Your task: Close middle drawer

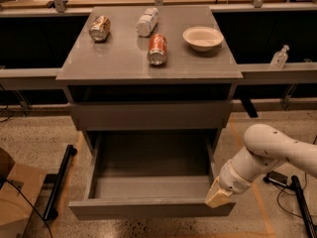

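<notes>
Gripper (218, 196) sits at the right front corner of the middle drawer (148, 209), touching or just beside its front edge. It is shut; whether it holds anything, I cannot tell. Its white arm (267, 152) reaches in from the right. The drawer stands pulled far out of the grey cabinet (124, 63), below the shut top drawer (148, 115). On the cabinet top lie a silver can (99, 28), a red can (158, 49), a white bottle (147, 22) and a bowl (203, 37).
</notes>
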Controlling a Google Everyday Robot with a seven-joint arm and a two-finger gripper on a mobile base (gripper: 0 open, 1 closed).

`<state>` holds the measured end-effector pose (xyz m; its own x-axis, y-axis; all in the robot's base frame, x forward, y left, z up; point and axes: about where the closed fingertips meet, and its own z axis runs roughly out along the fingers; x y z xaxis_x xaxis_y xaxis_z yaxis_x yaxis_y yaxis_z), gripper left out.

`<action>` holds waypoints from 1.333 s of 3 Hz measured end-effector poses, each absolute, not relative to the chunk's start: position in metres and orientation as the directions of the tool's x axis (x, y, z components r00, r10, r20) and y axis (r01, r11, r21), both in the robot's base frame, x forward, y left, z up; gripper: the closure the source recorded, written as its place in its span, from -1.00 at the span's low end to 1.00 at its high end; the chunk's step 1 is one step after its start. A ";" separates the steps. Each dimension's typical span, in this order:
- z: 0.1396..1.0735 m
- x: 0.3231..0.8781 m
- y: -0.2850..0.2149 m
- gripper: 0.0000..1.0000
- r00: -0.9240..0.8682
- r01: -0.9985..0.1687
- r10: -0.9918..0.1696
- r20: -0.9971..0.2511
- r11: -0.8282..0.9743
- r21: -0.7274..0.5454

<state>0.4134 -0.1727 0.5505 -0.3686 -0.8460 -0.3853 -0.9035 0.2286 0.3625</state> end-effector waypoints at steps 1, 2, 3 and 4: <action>0.499 0.405 -0.177 1.00 -0.414 -0.876 -0.835 -0.364 0.256 0.409; 0.437 0.392 -0.175 1.00 -0.456 -0.859 -0.815 -0.357 0.299 0.415; 0.402 0.406 -0.170 1.00 -0.482 -0.866 -0.782 -0.395 0.356 0.352; 0.400 0.405 -0.169 1.00 -0.485 -0.863 -0.780 -0.394 0.354 0.362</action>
<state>0.4048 -0.1691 0.3995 -0.4854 -0.7805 -0.3940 -0.8625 0.3539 0.3617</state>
